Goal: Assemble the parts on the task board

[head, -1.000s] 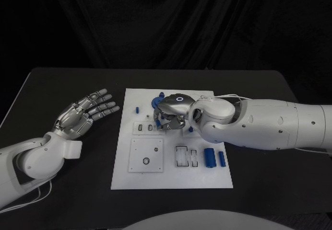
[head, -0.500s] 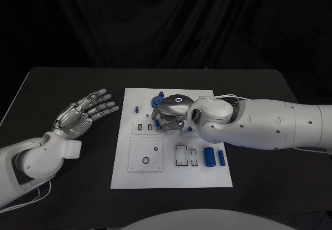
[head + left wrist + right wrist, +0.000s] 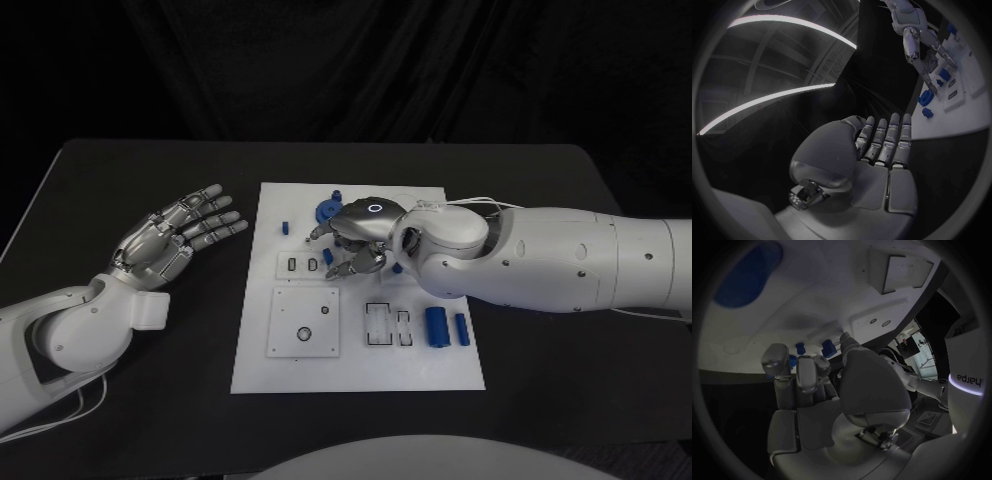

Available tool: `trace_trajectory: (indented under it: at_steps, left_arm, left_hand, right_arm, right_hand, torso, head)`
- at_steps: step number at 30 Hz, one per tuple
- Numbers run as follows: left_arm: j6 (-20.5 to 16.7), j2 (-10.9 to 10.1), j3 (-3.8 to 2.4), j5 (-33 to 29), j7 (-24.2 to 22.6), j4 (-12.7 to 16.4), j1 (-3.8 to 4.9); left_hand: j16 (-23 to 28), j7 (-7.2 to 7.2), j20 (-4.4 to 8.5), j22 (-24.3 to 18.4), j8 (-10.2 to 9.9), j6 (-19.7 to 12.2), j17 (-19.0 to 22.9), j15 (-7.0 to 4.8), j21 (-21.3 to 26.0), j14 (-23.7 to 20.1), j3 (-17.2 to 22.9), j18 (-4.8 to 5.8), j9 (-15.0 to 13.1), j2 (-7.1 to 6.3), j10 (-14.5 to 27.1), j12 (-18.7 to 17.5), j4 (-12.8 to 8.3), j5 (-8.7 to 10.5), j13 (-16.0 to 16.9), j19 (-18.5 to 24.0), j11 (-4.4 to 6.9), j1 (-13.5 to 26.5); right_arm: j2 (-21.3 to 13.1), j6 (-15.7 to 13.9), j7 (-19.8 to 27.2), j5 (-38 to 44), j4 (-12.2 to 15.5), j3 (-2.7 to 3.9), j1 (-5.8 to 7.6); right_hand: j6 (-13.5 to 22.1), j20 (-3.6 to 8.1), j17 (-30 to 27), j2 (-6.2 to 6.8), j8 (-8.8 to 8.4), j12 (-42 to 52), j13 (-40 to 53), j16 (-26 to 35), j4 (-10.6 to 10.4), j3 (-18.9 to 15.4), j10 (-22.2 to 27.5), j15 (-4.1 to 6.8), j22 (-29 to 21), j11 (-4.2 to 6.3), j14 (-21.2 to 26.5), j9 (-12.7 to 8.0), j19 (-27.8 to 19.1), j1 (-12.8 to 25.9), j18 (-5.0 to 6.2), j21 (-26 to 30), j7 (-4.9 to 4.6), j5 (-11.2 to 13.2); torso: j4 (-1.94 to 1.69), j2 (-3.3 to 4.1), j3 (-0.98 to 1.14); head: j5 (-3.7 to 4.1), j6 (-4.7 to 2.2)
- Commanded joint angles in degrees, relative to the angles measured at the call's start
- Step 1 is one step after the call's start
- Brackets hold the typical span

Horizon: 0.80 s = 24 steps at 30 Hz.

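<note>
The white task board (image 3: pixel 361 372) lies in the middle of the black table. My right hand (image 3: pixel 356 240) hovers low over its upper middle, fingers pointing down at the slots. In the right wrist view my right hand (image 3: pixel 817 385) has bent fingers and the thumb apart, nothing between them; small blue parts (image 3: pixel 827 347) stand on the board (image 3: pixel 817 300) just past the fingertips. A larger blue part (image 3: pixel 323 212) sits beside the hand. Two blue cylinders (image 3: pixel 436 327) lie at the board's lower right. My left hand (image 3: pixel 170 238) is held palm up and empty, left of the board.
A small blue piece (image 3: pixel 286 228) stands near the board's left edge, another (image 3: pixel 335 195) near its far edge. A square inset plate (image 3: pixel 306 324) occupies the lower left. In the left wrist view the left hand (image 3: pixel 879 150) faces the board (image 3: pixel 967 110) across bare table.
The fingers of my right hand have spread slightly over the board's slots. My left hand and the parts have stayed where they were.
</note>
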State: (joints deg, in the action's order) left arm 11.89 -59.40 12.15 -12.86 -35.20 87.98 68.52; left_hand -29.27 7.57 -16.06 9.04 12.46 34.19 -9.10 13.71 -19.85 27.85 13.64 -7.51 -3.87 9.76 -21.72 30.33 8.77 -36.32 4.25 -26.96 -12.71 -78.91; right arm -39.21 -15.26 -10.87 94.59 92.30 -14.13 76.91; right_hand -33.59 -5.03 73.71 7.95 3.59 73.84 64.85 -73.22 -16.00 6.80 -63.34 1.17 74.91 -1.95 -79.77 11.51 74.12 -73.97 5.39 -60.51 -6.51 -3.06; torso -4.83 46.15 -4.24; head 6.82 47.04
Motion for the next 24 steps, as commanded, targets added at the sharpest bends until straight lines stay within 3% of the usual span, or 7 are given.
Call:
trace_trajectory:
  at_steps: [1,7,11,12,17,21,24]
  left_arm:
    - [0.5,-0.1,-0.05,-0.2,-0.5,0.1,-0.11]
    - [-2.4,-0.6,-0.06,0.0,0.4,1.0,-0.09]
    - [-5.4,-1.6,-0.07,1.4,0.4,2.5,-0.03]
    - [-6.4,-1.9,-0.07,1.8,0.3,2.9,0.03]
    - [-10.2,-2.6,-0.08,3.3,1.1,4.2,0.69]
    - [-11.5,-1.9,-0.08,4.2,2.0,3.9,2.03]
    - [-11.8,-0.6,-0.08,4.7,2.7,3.2,3.21]
  left_hand:
    - [-0.2,0.1,0.05,0.1,-0.1,-0.3,0.0,0.02,-0.2,-0.4,0.2,1.07,0.0,0.02,0.1,0.3,0.0,0.19,0.0,0.3,-0.21,0.8]
    - [-1.0,0.29,-0.21,0.7,0.3,0.6,0.0,0.3,-1.4,-0.1,1.2,1.06,-0.2,-0.5,-0.3,0.4,-0.3,-0.4,0.0,-1.0,-0.61,1.2]
    - [-3.3,0.82,0.18,2.4,0.6,1.4,-0.4,-0.56,-4.7,1.6,2.6,0.53,-0.2,-0.8,-1.7,1.2,-0.4,-1.83,0.1,-4.0,-1.49,1.9]
    - [-4.3,0.87,0.38,3.1,0.7,1.7,-0.6,-0.84,-6.0,2.1,3.1,0.47,-0.2,-0.95,-2.4,1.7,-0.4,-2.28,0.2,-4.5,-1.52,2.1]
    - [-9.5,1.6,1.38,6.8,1.1,3.2,-2.1,-2.09,-12.1,5.7,4.4,0.19,-0.2,-1.78,-7.0,4.6,-1.4,-3.55,1.1,-6.4,-1.39,2.5]
    - [-13.9,2.36,2.13,10.4,1.2,4.3,-3.6,-2.53,-17.5,7.1,4.7,0.49,-0.2,-2.17,-10.3,6.5,-1.2,-2.77,1.8,-5.6,-1.26,3.3]
    - [-16.6,2.52,2.26,12.7,1.5,5.7,-4.4,-2.92,-20.9,7.1,3.7,0.38,-0.2,-2.54,-13.1,7.6,1.7,-0.67,2.2,-4.0,-0.68,5.0]
  right_arm:
    - [-0.7,-5.0,1.7,0.4,0.5,0.03,-0.16]
    - [-3.3,-12.7,5.6,-2.2,2.4,0.13,0.07]
    - [-5.6,-15.6,8.9,-8.1,3.6,0.15,0.8]
    - [-6.3,-15.9,9.9,-10.2,3.8,0.16,1.0]
    - [-9.1,-15.6,12.9,-21.5,4.1,0.11,1.55]
    - [-10.7,-14.7,15.0,-28.4,3.0,0.01,1.69]
    - [-12.0,-14.5,16.5,-31.2,2.0,-0.03,1.63]
  right_hand:
    - [0.2,0.08,0.3,0.79,-0.12,0.0,0.3,-0.3,-0.6,0.0,-0.1,0.24,2.7,0.16,0.2,-0.2,0.0,-0.2,0.98,-0.2,0.06,0.3]
    - [-2.5,0.34,0.8,-0.73,0.57,0.5,0.8,-1.0,-0.4,1.2,-1.0,0.56,3.5,0.61,-0.4,0.1,0.9,-1.2,0.72,-1.5,0.68,0.3]
    - [-6.6,0.53,1.1,-2.99,1.65,0.4,0.9,-1.3,0.7,2.7,-1.0,0.76,3.9,0.81,-0.6,0.6,1.3,-4.0,0.64,-1.9,0.82,-1.0]
    - [-6.9,0.55,1.2,-3.25,1.75,0.4,0.9,-1.4,0.9,2.8,-1.0,0.77,4.0,0.84,-0.6,0.5,1.4,-4.4,0.6,-2.0,0.87,-1.4]
    - [-8.2,0.39,-0.6,-4.84,2.15,-3.6,-4.2,0.6,2.1,4.1,4.8,0.57,3.7,0.62,0.9,-0.1,0.3,-7.4,0.88,0.0,0.72,-2.6]
    - [-9.7,0.11,-2.3,-5.66,2.73,-6.0,-7.2,2.5,2.3,4.8,7.6,0.15,3.2,0.04,2.1,-0.3,-0.6,-8.8,1.17,1.9,-0.17,-2.8]
    - [-11.5,-0.29,-4.1,-6.2,3.4,-8.5,-10.4,4.5,1.5,5.3,9.9,-0.26,2.5,-0.48,3.3,-0.4,-1.6,-9.3,1.54,4.3,-0.82,-3.1]
  torso:
    - [-0.04,-0.01,0.02]
    - [0.04,-0.01,0.06]
    - [0.08,-0.03,0.09]
    - [0.1,-0.04,0.11]
    - [0.13,-0.37,0.26]
    - [-0.04,-1.35,0.53]
    - [0.05,-2.39,0.88]
  head:
    - [-0.07,-0.03]
    - [-0.86,-1.21]
    - [-1.17,-3.69]
    - [-1.22,-4.85]
    - [-1.27,-7.33]
    - [-1.11,-8.46]
    - [-1.48,-8.81]
